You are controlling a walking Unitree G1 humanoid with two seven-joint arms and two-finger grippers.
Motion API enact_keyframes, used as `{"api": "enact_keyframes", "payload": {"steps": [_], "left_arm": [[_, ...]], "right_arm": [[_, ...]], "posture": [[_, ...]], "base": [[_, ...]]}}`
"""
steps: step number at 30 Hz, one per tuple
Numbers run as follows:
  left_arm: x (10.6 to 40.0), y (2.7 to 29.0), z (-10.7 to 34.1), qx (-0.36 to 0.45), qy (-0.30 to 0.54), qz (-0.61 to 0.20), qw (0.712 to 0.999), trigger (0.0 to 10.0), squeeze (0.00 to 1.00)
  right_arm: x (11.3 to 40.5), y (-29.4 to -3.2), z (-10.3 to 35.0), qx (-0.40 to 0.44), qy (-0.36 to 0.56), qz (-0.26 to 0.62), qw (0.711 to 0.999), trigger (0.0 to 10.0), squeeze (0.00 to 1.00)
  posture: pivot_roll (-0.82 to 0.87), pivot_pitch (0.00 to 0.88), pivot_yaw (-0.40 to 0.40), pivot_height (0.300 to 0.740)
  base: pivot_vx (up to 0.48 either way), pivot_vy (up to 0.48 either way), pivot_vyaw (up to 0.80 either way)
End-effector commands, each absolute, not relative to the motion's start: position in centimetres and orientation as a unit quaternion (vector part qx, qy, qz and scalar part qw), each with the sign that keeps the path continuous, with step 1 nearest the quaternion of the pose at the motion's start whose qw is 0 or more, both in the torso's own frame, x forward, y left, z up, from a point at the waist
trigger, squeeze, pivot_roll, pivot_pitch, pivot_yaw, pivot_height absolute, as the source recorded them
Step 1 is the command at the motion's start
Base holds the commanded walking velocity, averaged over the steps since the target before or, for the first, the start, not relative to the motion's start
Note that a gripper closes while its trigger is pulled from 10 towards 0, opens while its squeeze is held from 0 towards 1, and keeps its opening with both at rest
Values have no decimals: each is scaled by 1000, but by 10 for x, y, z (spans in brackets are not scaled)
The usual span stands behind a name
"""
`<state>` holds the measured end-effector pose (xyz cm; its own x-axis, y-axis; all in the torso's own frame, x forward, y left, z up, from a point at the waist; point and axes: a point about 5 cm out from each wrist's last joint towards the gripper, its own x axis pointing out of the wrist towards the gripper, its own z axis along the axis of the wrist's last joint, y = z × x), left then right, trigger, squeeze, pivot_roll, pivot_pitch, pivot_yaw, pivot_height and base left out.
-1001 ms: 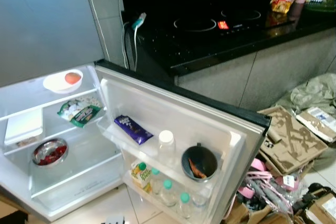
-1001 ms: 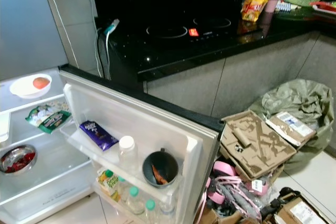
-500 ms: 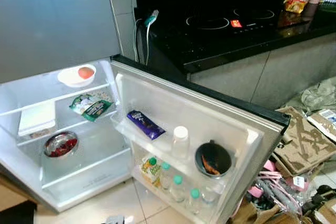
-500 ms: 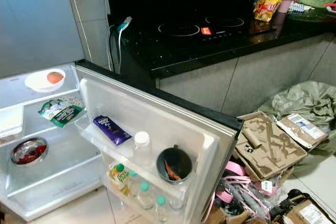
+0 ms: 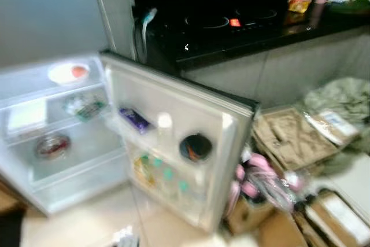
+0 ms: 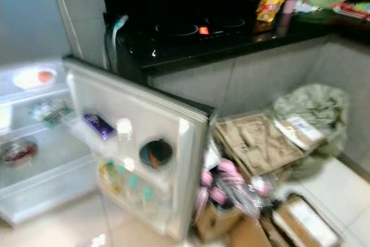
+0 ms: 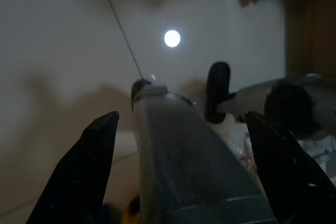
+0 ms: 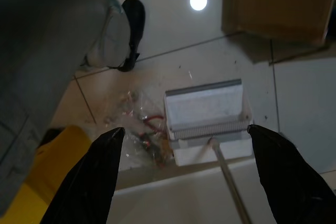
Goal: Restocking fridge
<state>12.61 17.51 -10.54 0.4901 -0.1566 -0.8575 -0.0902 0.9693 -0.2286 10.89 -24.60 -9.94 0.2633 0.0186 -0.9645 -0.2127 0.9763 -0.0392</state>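
White fridge (image 5: 63, 143) stands open, door (image 5: 173, 143) swung wide so shelves can be restocked. Both arms hang toward the floor: left pincer (image 7: 181, 171) spread wide, right pincer (image 8: 184, 177) equally wide above a dustpan (image 8: 207, 119), neither holding anything.

Yellow snack bag (image 6: 265, 3) sits upper right on the black counter (image 6: 243, 33); flattened cardboard (image 6: 258, 143) and a grey sack (image 6: 312, 111) crowd lower right.
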Motion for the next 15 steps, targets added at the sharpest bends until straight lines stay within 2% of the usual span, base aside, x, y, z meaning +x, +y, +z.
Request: {"api": "enact_keyframes", "payload": {"steps": [1, 15], "left_arm": [[124, 175, -106, -120, 509, -20, 852, 10000, 0], [123, 178, -106, -113, 510, -25, 852, 10000, 0]], "right_arm": [[112, -249, -98, -83, 598, 69, 794, 10000, 0], [113, -249, -97, -78, 590, 68, 801, 10000, 0]], "posture": [[-99, 0, 3, 740], [-110, 0, 10, 740]], "base": [[0, 0, 0], [0, 0, 0]]}}
